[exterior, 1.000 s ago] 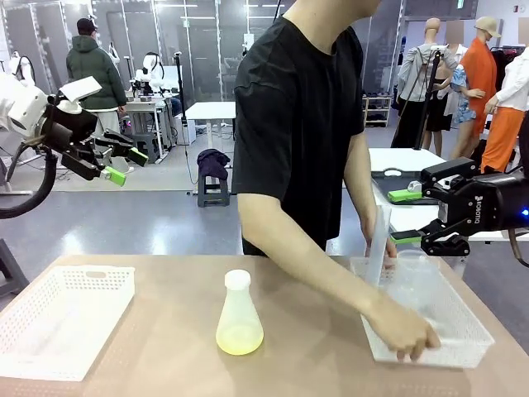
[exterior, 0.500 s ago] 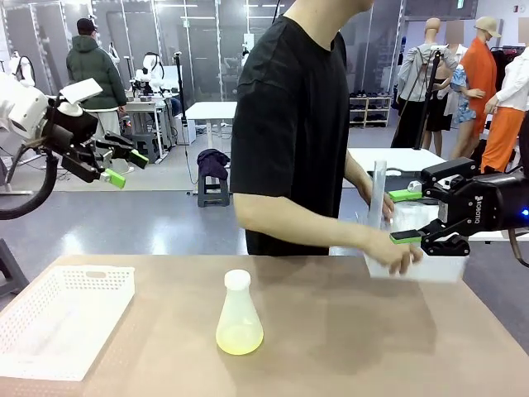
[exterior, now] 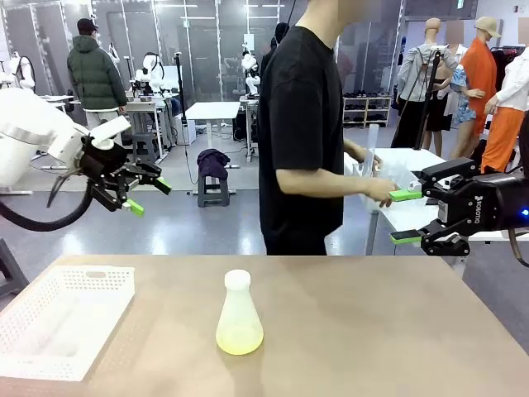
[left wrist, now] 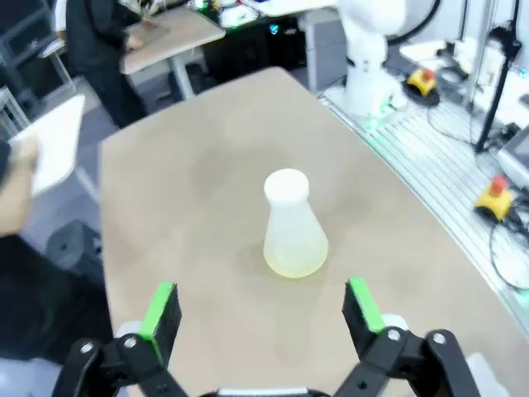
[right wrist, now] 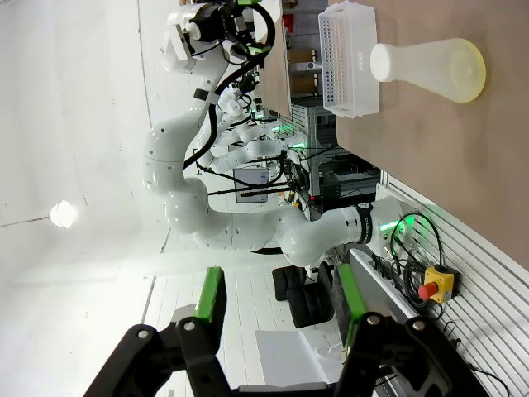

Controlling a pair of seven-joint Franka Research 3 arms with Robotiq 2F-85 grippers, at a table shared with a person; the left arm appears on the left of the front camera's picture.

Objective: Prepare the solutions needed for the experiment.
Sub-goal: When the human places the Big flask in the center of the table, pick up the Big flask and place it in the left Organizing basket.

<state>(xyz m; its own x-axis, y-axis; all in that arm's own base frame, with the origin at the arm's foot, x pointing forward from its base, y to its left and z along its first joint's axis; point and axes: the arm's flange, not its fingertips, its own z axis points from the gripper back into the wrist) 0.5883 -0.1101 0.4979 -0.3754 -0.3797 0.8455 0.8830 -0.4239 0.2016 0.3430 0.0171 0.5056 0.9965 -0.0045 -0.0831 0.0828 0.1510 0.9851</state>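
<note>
A frosted conical flask stands upright in the lower centre of the front view, alone on the brown bench. A shallow layer of pale yellow-green liquid, the solutions, sits in its wide base, and a white cap covers the narrow neck. A white basket lies at the lower left, well apart from the flask.

The left end effector hangs in the air at the middle left, jaws spread wide and empty. The right end effector hovers at the middle right, jaws partly spread, with nothing between them.

The flask looks light, with little liquid in it, and its weight sits low, so it should stand steady. Its walls appear smooth, stiff and sloping, so a grip on the cone may slip. The neck just below the cap seems the safer hold. Whether it is glass or plastic cannot be told, so gentle pressure is wise. It should stay upright, since how tightly the cap sits is unclear.
</note>
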